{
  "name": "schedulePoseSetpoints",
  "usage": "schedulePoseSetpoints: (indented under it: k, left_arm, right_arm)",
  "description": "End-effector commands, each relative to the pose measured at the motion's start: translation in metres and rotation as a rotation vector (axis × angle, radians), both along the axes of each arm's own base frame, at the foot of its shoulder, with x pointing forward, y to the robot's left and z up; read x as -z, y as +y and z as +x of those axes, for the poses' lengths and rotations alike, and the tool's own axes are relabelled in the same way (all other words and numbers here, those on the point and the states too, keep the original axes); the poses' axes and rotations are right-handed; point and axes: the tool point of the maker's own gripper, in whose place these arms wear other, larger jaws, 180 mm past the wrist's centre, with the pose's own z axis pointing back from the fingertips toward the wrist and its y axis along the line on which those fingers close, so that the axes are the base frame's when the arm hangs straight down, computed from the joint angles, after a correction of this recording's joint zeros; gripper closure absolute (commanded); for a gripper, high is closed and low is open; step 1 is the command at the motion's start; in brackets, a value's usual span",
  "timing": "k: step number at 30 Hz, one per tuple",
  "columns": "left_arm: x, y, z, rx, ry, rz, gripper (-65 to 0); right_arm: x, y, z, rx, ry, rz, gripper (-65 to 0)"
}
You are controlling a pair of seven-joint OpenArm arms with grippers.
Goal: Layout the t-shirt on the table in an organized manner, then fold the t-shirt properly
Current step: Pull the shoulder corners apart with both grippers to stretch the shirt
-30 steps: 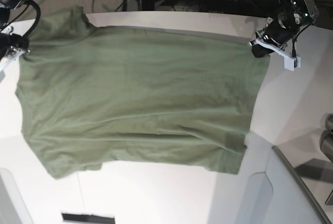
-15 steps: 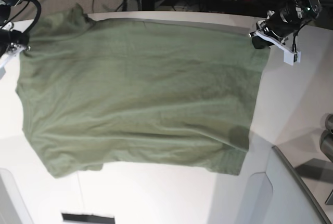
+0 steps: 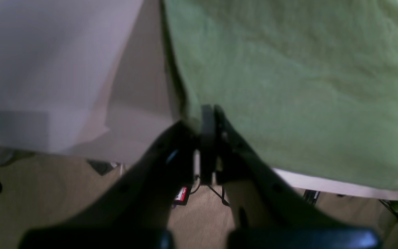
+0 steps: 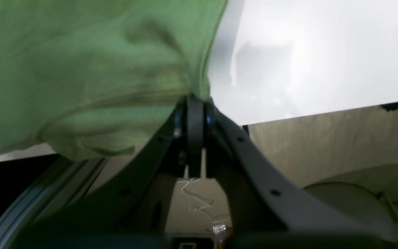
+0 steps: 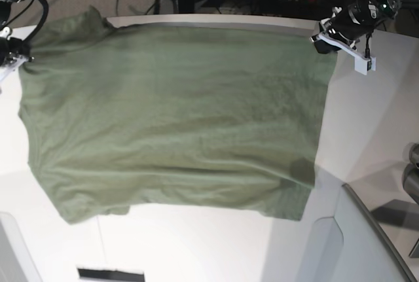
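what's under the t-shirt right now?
The t-shirt is spread over the white table, which shows bare around its near and side edges. Both the left gripper and right gripper pinch far corners. Whatever lies beneath the cloth's middle is covered.

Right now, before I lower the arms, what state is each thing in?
t-shirt: spread wide and mostly flat, held by its two far corners, near hem lying on the table.
left gripper: jaws shut on the t-shirt's corner.
right gripper: jaws shut on the t-shirt's other corner.
table: mostly covered by the shirt.
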Motion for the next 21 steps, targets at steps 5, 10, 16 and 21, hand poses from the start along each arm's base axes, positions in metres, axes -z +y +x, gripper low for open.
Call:
schedulePoseSetpoints:
  k: [5,10,16,21]
  left_arm:
    - [-0.013,0.006,-0.002,0.008,-0.029,0.031,0.0]
    - [-0.02,0.005,0.005,0.011,-0.054,0.038,0.0]
    - [-0.028,0.006,0.025,0.008,-0.102,0.039,0.0]
    - [-0.033,0.006,0.045,0.009,-0.099,0.014,0.0]
  right_arm:
    - [-0.007,-0.009,0.005,-0.005,-0.019,-0.025,0.0]
    - [-0.009,-0.009,0.009,0.027,-0.024,-0.022,0.0]
    - [-0.013,0.001,0.031,0.019,-0.049,-0.012,0.0]
    - [-0.006,0.01,0.048,0.064,-0.042,0.042,0.0]
